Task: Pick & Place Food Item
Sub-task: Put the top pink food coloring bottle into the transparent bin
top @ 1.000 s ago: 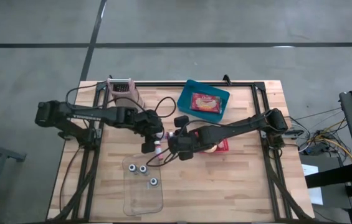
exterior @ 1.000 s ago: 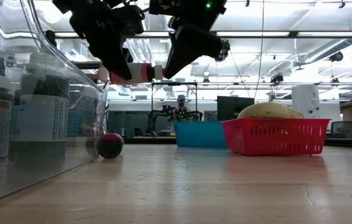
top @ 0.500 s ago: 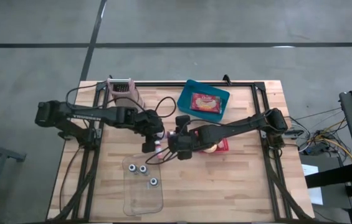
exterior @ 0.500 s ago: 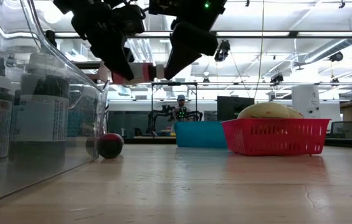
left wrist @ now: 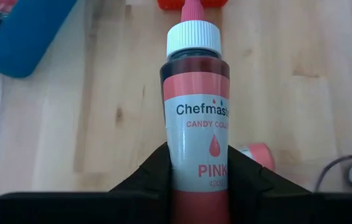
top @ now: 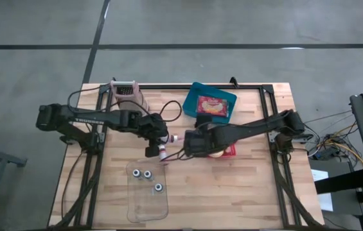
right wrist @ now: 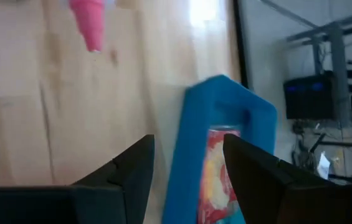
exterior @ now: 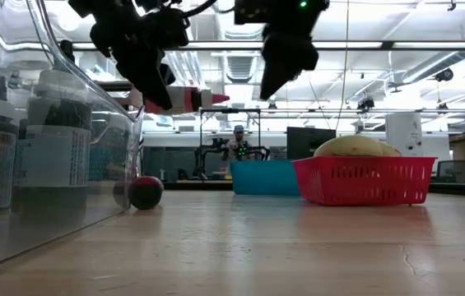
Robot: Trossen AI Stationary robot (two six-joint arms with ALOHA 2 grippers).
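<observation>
High view showed the left gripper (top: 157,145) at the frame's centre, its fingers clamped on a pink candy-colour bottle (top: 166,140) held above the table (top: 252,192). The right gripper (top: 191,142) hovered just right of it, fingers spread and empty. A red basket (top: 229,151) sat right of centre, a blue tray (top: 193,100) at upper centre

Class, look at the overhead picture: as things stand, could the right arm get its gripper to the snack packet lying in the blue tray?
Probably yes. The right gripper is open and empty, just in front of the blue tray, and the snack packet lies uncovered with nothing between. The left gripper, holding the pink bottle, sits off to the side.
</observation>
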